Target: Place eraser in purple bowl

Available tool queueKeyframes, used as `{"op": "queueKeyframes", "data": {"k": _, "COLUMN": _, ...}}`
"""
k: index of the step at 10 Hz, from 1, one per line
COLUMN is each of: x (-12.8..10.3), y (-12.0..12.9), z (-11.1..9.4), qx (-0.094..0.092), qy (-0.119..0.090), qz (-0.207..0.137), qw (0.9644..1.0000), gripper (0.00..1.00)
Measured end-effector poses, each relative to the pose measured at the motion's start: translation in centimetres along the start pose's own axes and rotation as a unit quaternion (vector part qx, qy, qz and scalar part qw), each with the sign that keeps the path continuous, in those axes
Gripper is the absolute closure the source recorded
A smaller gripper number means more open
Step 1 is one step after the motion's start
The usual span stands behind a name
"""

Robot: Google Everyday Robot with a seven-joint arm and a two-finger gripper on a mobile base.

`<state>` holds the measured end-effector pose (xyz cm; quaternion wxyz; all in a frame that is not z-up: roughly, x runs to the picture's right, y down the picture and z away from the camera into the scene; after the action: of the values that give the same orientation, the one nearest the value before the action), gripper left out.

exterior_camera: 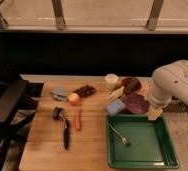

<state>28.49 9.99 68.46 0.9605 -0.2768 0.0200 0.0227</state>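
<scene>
The purple bowl (135, 103) sits on the wooden table (42, 150) at the right, just beyond the green tray's far edge. My white arm (173, 82) curves down from the right. My gripper (154, 113) is the pale tip at its end, just right of the bowl and over the tray's far right corner. A light blue block (115, 107) lies against the bowl's left side; I cannot tell whether it is the eraser. Whether the gripper holds anything is hidden.
A green tray (142, 162) with a fork (119, 135) fills the front right. Behind the bowl are a brown bowl (130, 84) and a white cup (111, 80). Further left lie dark grapes (85, 90), an orange fruit (74, 98), a carrot (78, 119) and a black-handled tool (64, 129). A black chair (7, 107) stands at the left.
</scene>
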Motion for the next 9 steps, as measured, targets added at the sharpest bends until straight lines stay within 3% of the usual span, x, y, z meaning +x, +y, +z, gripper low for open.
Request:
{"op": "queueKeyframes", "data": {"k": 3, "x": 0.1, "y": -0.1, "z": 0.0, "qx": 0.002, "qy": 0.003, "qz": -0.007, "qw": 1.0000, "gripper": 0.35}}
{"op": "queueKeyframes", "data": {"k": 5, "x": 0.2, "y": -1.6, "z": -0.3, "qx": 0.011, "qy": 0.005, "qz": -0.048, "qw": 0.9988, "gripper": 0.35}}
{"op": "queueKeyframes", "data": {"k": 7, "x": -0.1, "y": -5.1, "z": -0.3, "qx": 0.025, "qy": 0.002, "qz": -0.098, "qw": 0.9948, "gripper": 0.35}}
{"op": "queueKeyframes", "data": {"k": 9, "x": -1.4, "y": -10.0, "z": -0.2, "qx": 0.048, "qy": -0.006, "qz": -0.154, "qw": 0.9869, "gripper": 0.35}}
